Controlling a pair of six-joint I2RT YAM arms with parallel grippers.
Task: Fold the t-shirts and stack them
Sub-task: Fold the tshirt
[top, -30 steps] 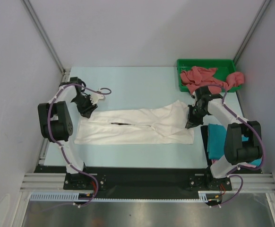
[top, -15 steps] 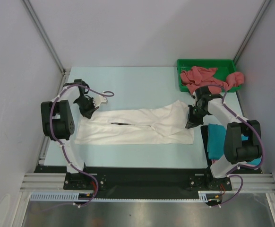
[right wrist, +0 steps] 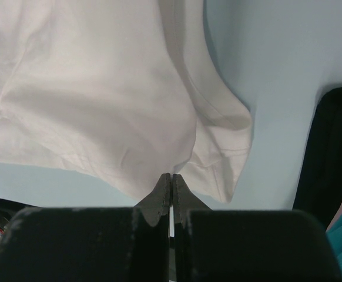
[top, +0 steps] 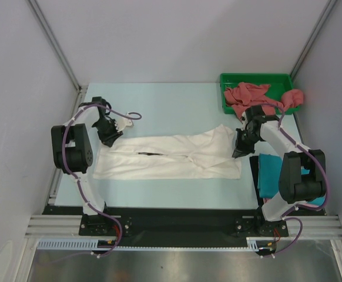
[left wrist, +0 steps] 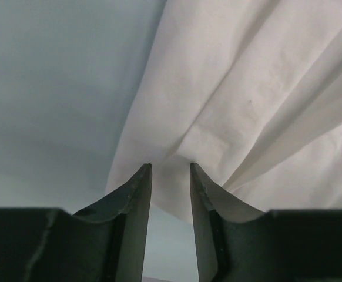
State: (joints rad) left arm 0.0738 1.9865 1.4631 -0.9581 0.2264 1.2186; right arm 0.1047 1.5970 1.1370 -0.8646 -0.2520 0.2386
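Top external only: tray (top: 256,76), red t-shirts (top: 250,96)

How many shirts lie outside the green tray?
4: a white shirt spread mid-table, and teal, pink and black ones stacked beside the right arm. Others may hide beneath them.

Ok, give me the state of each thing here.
white t-shirt, laid out flat, wrinkled
red t-shirts, crumpled in the tray
green tray, full, overflowing
teal, pink and black t-shirts, lying flat, partly hidden
left gripper, open at the white t-shirt's corner
right gripper, shut on its hem
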